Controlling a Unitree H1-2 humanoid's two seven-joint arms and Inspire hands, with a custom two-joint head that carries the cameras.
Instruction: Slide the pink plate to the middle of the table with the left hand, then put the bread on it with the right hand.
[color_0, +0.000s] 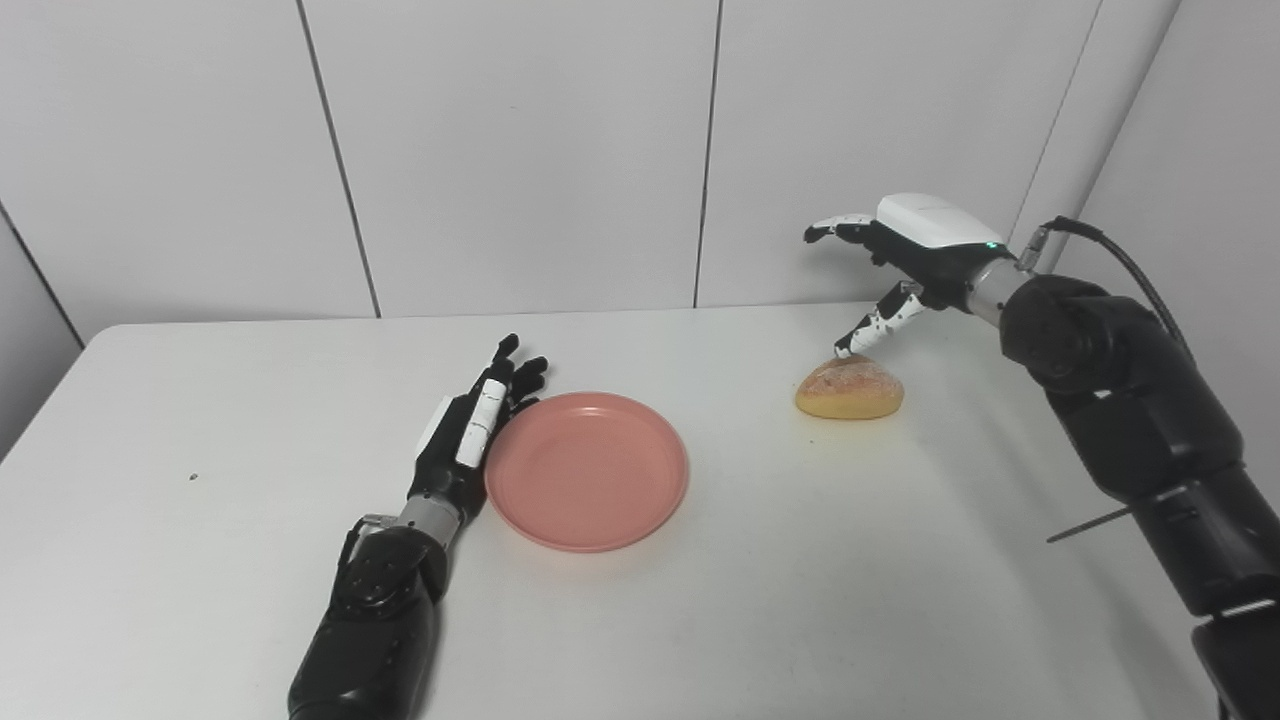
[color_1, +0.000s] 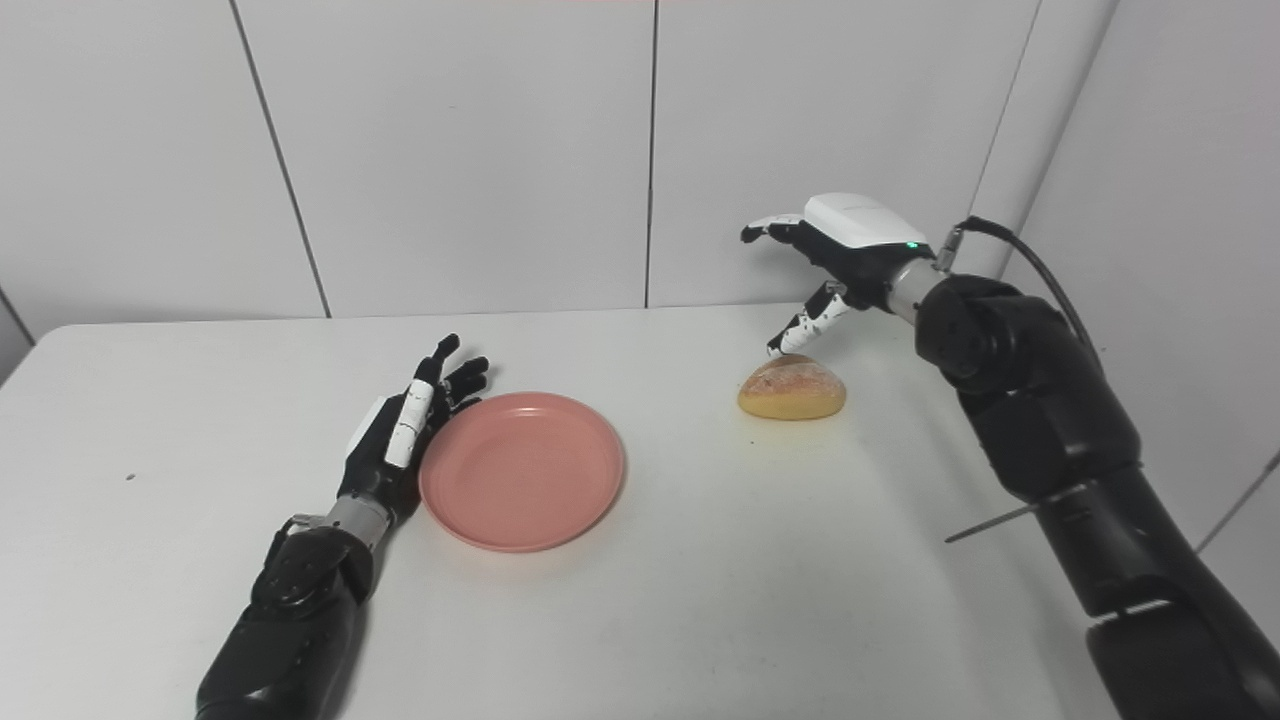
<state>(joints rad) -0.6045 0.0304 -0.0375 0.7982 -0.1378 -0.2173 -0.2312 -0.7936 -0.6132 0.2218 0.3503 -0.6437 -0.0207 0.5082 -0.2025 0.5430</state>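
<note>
plate (color_0: 587, 470) near bench (color_0: 200, 560) middle, left hand (color_0: 470, 430) flat beside its rim, fingers apart | bread (color_0: 850, 388) right of plate, on bench | right hand (color_0: 905, 262) above bread, fingers spread, empty | risk: round crust may slip if grasp is shallow

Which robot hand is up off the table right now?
The right robot hand, raised above the bread with fingers spread. The left robot hand lies flat against the pink plate rim.
</note>
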